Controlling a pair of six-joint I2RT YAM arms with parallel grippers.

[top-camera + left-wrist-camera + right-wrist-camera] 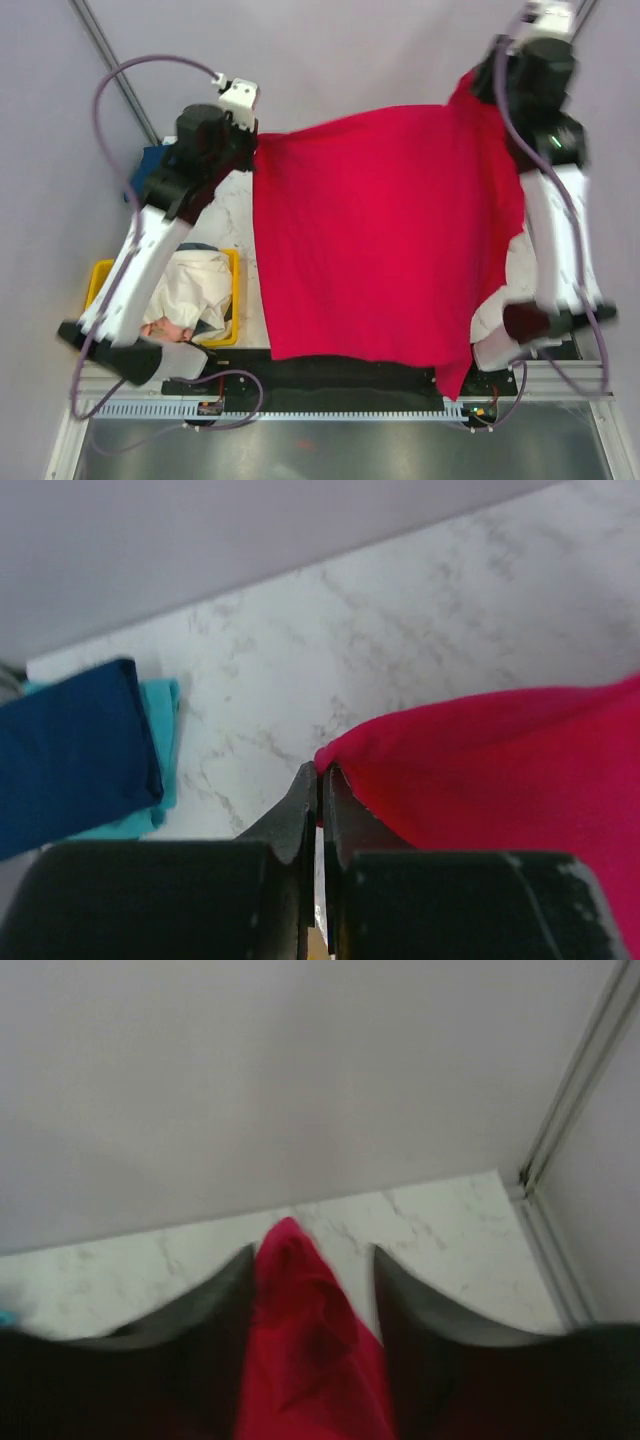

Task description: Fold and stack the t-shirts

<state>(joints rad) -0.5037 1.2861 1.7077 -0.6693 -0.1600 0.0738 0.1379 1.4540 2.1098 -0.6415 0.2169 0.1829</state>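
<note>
The bright red t-shirt (380, 240) hangs spread wide between both grippers, from the far side of the table down to the near edge. My left gripper (254, 142) is shut on its far left corner; in the left wrist view the jaws (320, 772) pinch the red cloth (500, 760). At the far right corner is my right gripper (478, 86). Its jaws (312, 1250) stand apart, with the red cloth (300, 1340) bunched against the left finger and a gap on the right. A folded navy t-shirt (70, 760) lies on a teal one (165, 720) at the far left.
A yellow tray (100, 275) at the near left holds a crumpled white t-shirt (200, 285). The white table top shows past the red shirt's right edge. The marble table (400, 630) ends at a wall at the back, with a metal post (570, 1100) in the far right corner.
</note>
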